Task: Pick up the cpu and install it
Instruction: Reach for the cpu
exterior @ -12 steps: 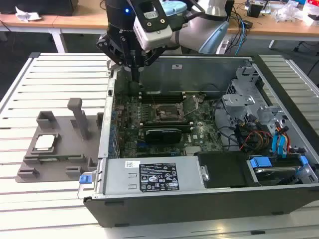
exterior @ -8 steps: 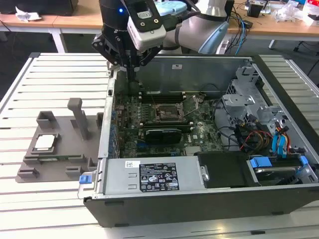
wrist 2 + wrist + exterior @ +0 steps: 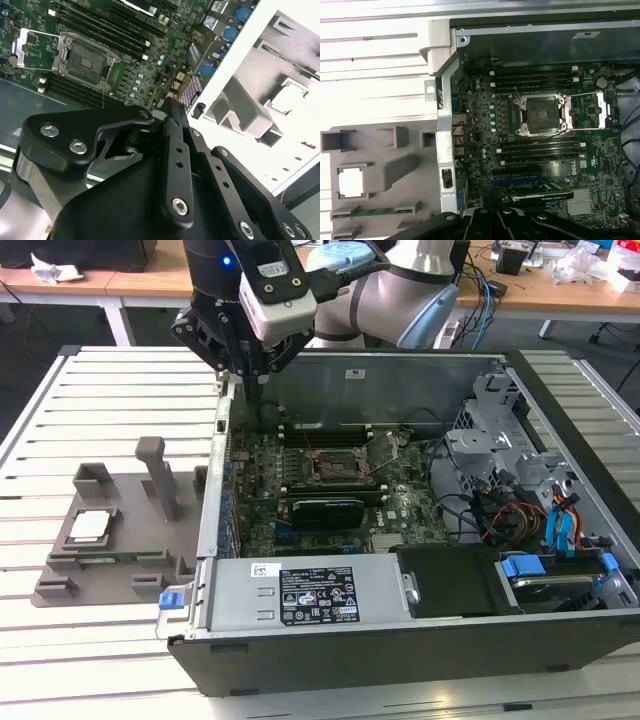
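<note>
Closest in the exterior view is the dark near wall of one open computer case (image 3: 400, 655). Just behind that wall lies one grey power supply (image 3: 300, 592) with a printed label. The case rests on a white slatted table (image 3: 120, 390).

Inside the case lies one green motherboard (image 3: 405, 505). Near its middle sits one socket (image 3: 338, 468), with its metal retention frame (image 3: 597, 107) swung open beside it and the dark contact field showing. In the first wrist view, two banks of memory slots flank the socket, one on the far side (image 3: 532, 80) and one on the near side (image 3: 540, 152). One black expansion card (image 3: 325, 510) lies between the socket and the power supply.

On the exterior view's left, outside the case and just beside its left wall, sits one grey fixture plate (image 3: 120, 575) with several raised blocks and one tall post (image 3: 155, 475). The cpu (image 3: 90, 525) lies flat in a square recess on the left part of this plate, silver top up. It is well apart from the socket and from the gripper.

One gripper (image 3: 255, 375) hangs above the case's far left corner, over the left wall. Its jaws are drawn together to a narrow tip with nothing between them. It touches neither the cpu nor the board. The grey arm (image 3: 400, 295) reaches in from the far side.
</note>
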Controlling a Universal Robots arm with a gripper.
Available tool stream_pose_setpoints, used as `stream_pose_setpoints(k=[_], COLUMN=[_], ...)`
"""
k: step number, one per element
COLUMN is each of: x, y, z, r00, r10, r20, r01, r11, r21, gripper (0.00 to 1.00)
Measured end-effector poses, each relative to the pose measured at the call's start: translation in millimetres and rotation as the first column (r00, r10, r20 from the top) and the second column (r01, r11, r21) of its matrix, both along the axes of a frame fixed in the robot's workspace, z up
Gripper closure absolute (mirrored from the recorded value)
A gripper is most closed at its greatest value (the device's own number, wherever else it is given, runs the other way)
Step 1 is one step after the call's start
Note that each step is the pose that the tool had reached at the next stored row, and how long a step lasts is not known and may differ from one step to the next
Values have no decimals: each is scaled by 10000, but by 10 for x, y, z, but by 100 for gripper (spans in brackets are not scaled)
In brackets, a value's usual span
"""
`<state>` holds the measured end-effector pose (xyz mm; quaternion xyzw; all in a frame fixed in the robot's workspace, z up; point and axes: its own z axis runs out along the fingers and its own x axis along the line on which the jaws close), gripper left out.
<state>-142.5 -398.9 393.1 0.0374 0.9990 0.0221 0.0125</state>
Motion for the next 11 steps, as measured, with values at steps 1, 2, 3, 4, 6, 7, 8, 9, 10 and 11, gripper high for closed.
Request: stream_pose_setpoints(k=[1,2,3,4,6,7,8,9,10,11], x=[-18,-51,-76,-96,-157,-187,-216,-247,-256,-266], y=[0,0,0,0,0,0,0,0,0,0], z=[0,-1,-1,-1,-1,-1,-1,-2,-1,-1], r00=[10000,10000,10000,10000,10000,10000,10000,10000,10000,10000], r10=[-1,-1,0,1,-1,0,-1,0,0,0], r20=[-1,0,0,-1,-1,-1,-1,0,-1,-1], r01=[1,1,0,-1,1,0,1,0,0,0], r11=[10000,10000,10000,10000,10000,10000,10000,10000,10000,10000], r21=[0,0,0,0,1,1,0,1,1,0], gripper=[89,89,89,89,89,89,89,89,89,89])
